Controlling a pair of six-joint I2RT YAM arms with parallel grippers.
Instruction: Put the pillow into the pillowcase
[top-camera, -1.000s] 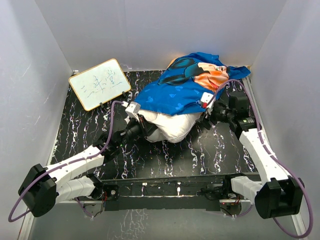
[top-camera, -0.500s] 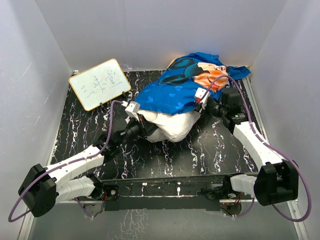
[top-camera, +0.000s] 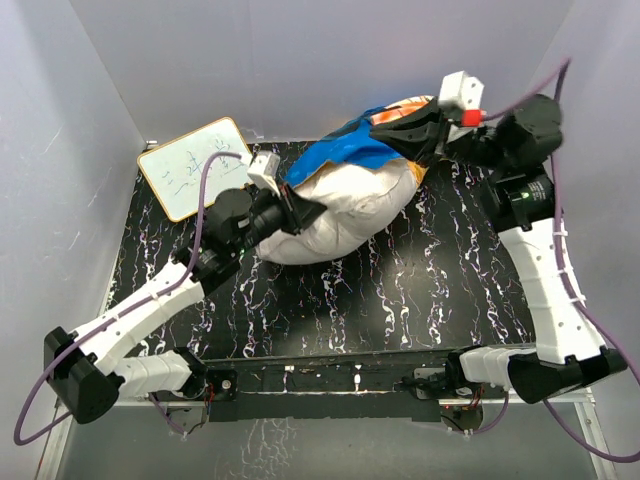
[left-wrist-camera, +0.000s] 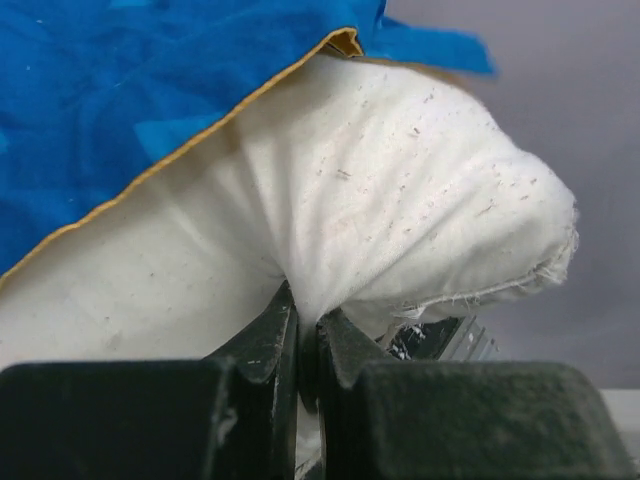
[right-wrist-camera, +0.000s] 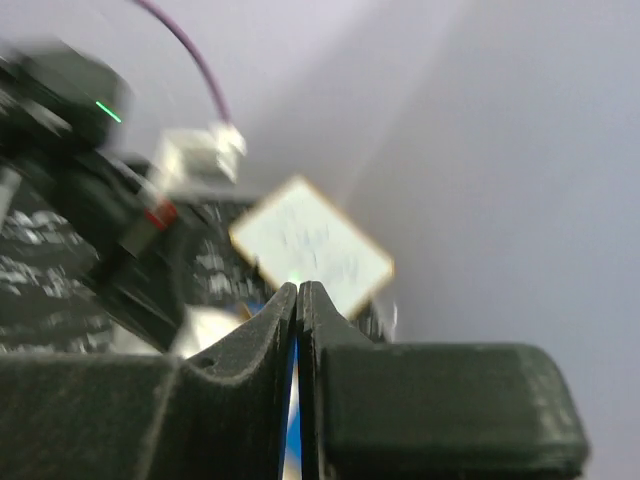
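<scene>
The plump white pillow (top-camera: 345, 205) is held up above the table, its far end covered by the pillowcase (top-camera: 345, 152), blue outside with an orange part at the top. My left gripper (top-camera: 298, 212) is shut on a pinch of white cloth at the pillow's left end; in the left wrist view its jaws (left-wrist-camera: 306, 322) squeeze the pillow (left-wrist-camera: 400, 200) under the blue pillowcase (left-wrist-camera: 120, 100) with its orange hem. My right gripper (top-camera: 392, 125) is raised at the back right, shut on the pillowcase; a thin blue strip shows between its jaws (right-wrist-camera: 298, 290).
A framed whiteboard (top-camera: 198, 168) with writing leans at the back left, blurred in the right wrist view (right-wrist-camera: 312, 247). The black marbled table (top-camera: 400, 300) is ringed by grey walls. The left arm's wrist camera (right-wrist-camera: 200, 155) faces the right one.
The right gripper shut on the pillowcase and rose up and back. The left gripper lifted the pillow's end. The case now covers less of the pillow.
</scene>
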